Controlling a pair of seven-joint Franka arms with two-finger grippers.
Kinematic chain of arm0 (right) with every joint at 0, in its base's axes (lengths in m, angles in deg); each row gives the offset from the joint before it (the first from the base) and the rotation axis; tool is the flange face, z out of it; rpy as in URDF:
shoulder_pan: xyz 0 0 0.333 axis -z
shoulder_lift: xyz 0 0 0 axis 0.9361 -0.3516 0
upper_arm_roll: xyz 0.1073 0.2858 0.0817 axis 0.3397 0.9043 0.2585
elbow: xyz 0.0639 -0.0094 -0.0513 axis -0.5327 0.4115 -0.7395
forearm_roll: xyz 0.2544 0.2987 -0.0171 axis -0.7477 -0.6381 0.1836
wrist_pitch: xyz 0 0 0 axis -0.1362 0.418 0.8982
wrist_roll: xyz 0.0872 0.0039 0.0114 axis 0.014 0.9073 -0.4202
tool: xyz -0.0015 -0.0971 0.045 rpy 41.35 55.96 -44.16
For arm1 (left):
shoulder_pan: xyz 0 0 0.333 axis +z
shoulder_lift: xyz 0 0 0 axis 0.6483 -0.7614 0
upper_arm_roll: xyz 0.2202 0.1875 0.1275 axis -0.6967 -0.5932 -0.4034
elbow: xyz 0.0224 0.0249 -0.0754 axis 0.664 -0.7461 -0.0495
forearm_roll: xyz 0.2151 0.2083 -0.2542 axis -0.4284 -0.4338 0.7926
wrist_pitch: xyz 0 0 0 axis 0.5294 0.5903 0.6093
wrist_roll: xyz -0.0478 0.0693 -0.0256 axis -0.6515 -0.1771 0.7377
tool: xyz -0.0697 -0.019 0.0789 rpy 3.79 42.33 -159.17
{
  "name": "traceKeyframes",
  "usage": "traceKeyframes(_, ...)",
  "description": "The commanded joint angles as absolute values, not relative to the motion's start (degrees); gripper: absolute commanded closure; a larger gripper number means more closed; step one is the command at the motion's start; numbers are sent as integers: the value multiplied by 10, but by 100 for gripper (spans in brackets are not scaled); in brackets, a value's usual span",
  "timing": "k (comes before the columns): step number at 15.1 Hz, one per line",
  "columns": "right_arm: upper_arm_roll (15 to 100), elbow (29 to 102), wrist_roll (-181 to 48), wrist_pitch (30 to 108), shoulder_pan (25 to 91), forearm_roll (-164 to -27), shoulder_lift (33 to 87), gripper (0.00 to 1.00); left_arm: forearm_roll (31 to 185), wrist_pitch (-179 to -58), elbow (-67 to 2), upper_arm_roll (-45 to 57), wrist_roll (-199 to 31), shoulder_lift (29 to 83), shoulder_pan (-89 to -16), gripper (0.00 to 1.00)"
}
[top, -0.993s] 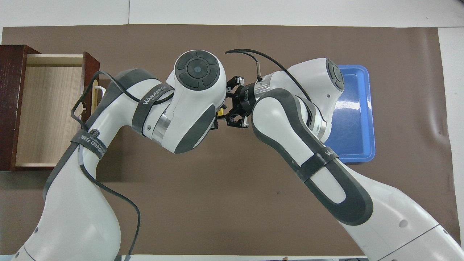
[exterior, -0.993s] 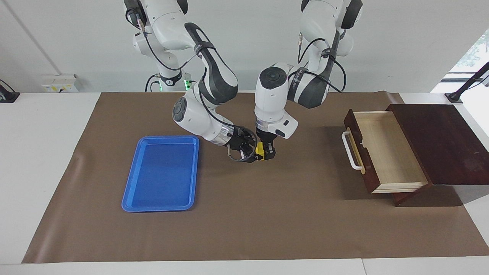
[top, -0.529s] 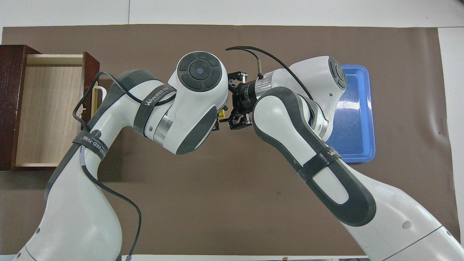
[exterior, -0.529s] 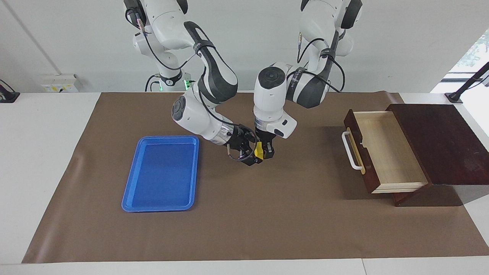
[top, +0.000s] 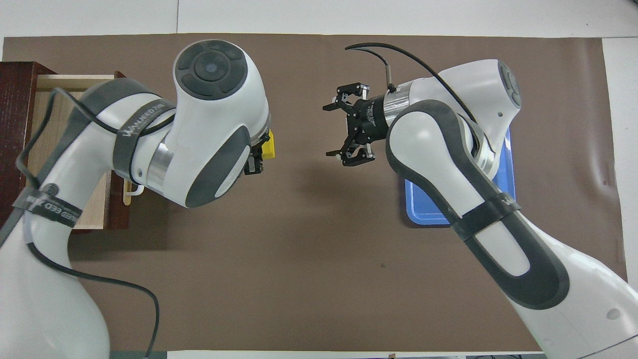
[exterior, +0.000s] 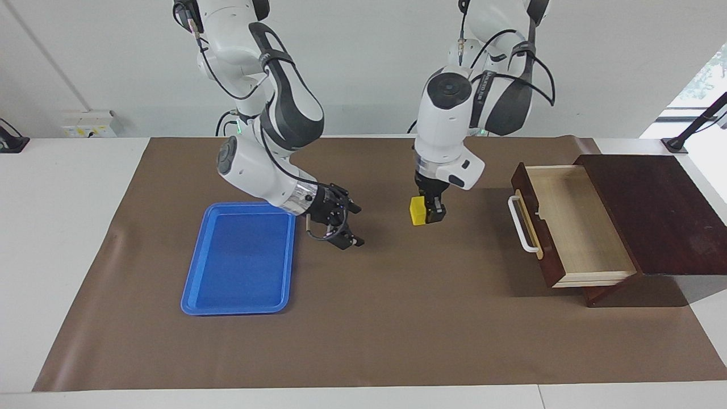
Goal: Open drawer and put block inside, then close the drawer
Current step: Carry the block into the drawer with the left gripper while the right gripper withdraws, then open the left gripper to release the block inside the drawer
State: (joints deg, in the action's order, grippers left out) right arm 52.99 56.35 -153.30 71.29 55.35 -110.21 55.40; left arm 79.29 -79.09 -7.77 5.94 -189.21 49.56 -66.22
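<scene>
The drawer (exterior: 573,224) of the dark brown box stands pulled open at the left arm's end of the table, its pale interior empty and its white bar handle (exterior: 519,221) showing; it also shows in the overhead view (top: 65,149), partly under the left arm. My left gripper (exterior: 427,212) is shut on the yellow block (exterior: 418,211) and holds it above the mat, between the table's middle and the drawer. The block shows beside the left wrist in the overhead view (top: 269,147). My right gripper (exterior: 347,226) is open and empty above the mat beside the blue tray; it also shows in the overhead view (top: 339,127).
A flat blue tray (exterior: 238,258) lies on the brown mat (exterior: 397,318) toward the right arm's end of the table. The dark box top (exterior: 653,210) reaches to the table's edge.
The block has passed from between both grippers to the left gripper alone. The left arm has risen and carried it toward the drawer. The right gripper has opened and drawn back toward the tray.
</scene>
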Motion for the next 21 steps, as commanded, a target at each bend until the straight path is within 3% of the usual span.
traceKeyframes(1, 535, 585, -1493, 660, 591, -1040, 601, 0, 796, -740, -88, 64, -1797, 539, -596, 100)
traceKeyframes(8, 535, 584, -1325, 500, 699, -934, 668, 0, 806, -721, -111, 63, -1564, 581, -436, 100)
traceKeyframes(14, 535, 581, -1158, 427, 770, -820, 733, 0, 805, -904, -296, 61, -1454, 637, -369, 100)
traceKeyframes(21, 536, 583, -882, 411, 765, -671, 775, 0, 804, -1012, -391, 61, -1435, 642, -340, 100)
